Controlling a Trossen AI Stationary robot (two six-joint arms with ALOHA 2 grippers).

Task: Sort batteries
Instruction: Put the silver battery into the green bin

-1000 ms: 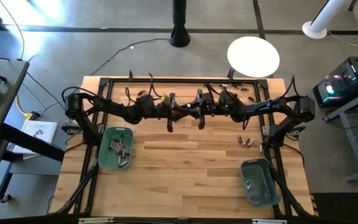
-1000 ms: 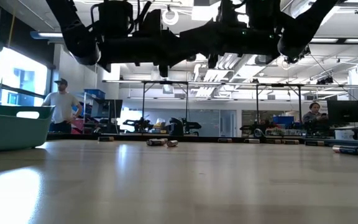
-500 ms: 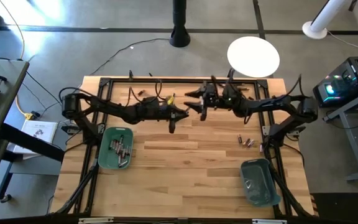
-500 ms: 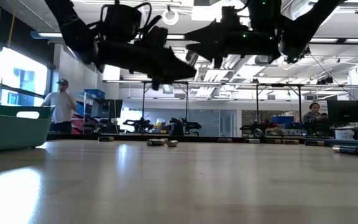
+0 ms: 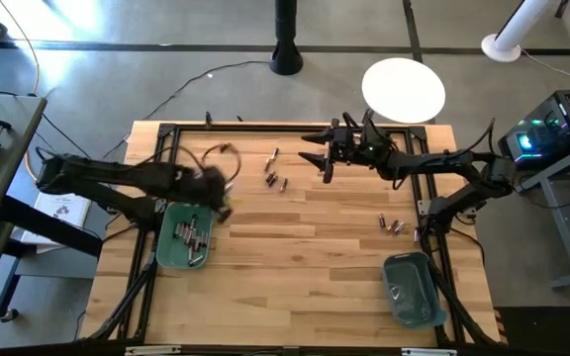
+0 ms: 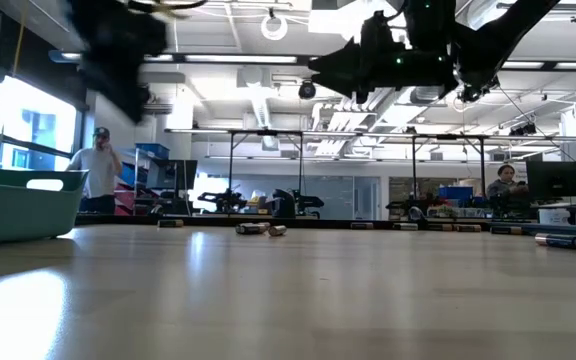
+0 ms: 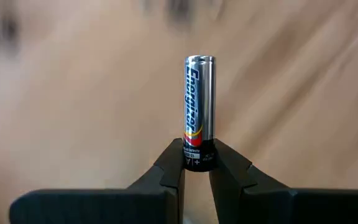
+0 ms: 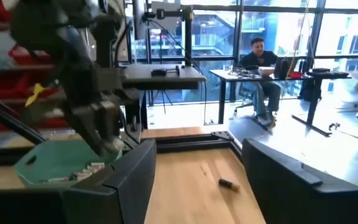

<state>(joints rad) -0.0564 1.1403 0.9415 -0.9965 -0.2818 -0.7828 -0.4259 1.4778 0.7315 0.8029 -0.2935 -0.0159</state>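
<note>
My left gripper [image 7: 196, 169] clamps a silver battery [image 7: 199, 112] just beside the left teal bin [image 5: 169, 247]. My right gripper [image 5: 327, 156], fingers spread, empty, near the table's [image 5: 305, 287] far edge.

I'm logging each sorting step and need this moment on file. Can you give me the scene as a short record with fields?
left pincer: shut on a silver battery, beside the left bin
right pincer: open, empty, raised over the table's far side
left bin: teal, holds several batteries
right bin: teal, a few batteries inside
loose batteries: small cluster on the wood near the far edge
second loose group: by the table's right side
</note>
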